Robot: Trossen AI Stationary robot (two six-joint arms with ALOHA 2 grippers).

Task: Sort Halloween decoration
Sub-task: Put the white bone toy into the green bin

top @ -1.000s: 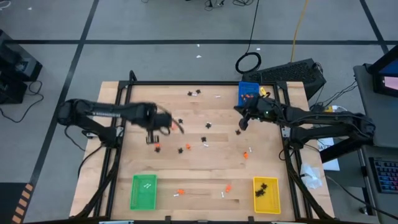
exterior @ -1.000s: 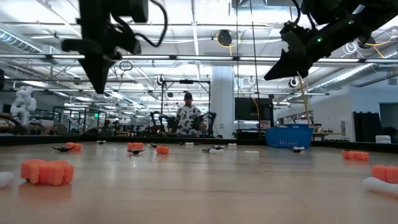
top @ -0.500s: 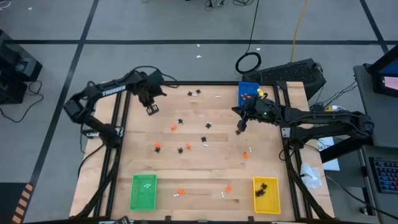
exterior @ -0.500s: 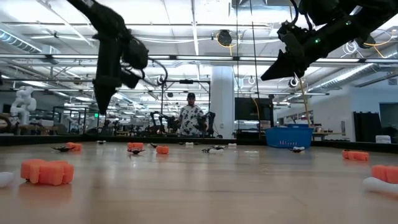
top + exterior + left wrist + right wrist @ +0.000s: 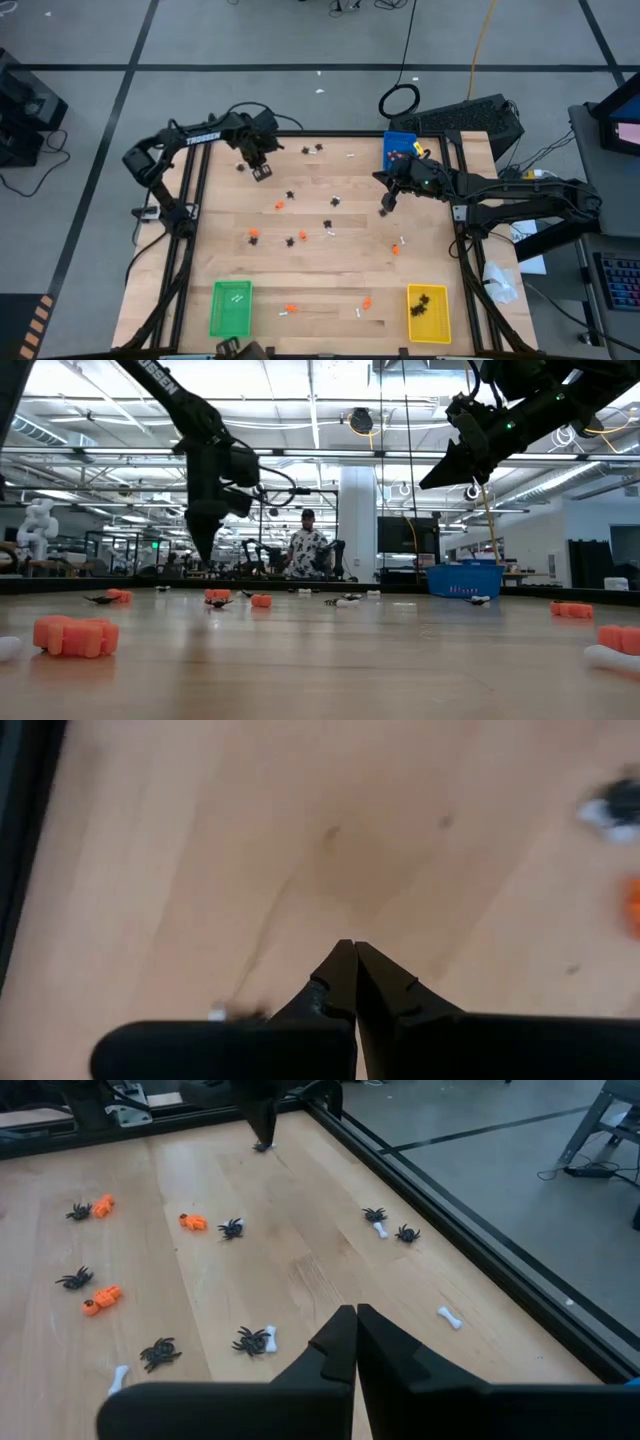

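Both hands are shut tight and carrying nothing: the left hand (image 5: pixel 262 172) hangs over the far left part of the wooden surface (image 5: pixel 330 275), fingertips pressed together just above bare wood, while the right hand (image 5: pixel 385 208) hovers higher up near the blue tray (image 5: pixel 398 148), its fingers also closed on air. The decorations lie scattered across the middle of the surface: black spiders (image 5: pixel 251 1341), orange lumps (image 5: pixel 192 1221) and little white bones (image 5: pixel 451 1317), with a few more strays toward the near edge between the green tray (image 5: pixel 231 307) and the yellow tray (image 5: pixel 428 313). Some spiders already sit in the yellow tray and pale sticks in the green one. These trinkets look featherlight and far smaller than a fingertip pair, so I'd expect them to skid or flick away if nudged sideways. The spiders look the trickiest, with thin splayed legs that probably flex; go for the round body in the middle. The bones seem stiff and smooth, likely to roll, so pinch across the shaft. The orange lumps (image 5: pixel 76 635) look chunky and squashy, the easiest grip, straight across the bulk. One spider and bone lie touching, a likely double pick.
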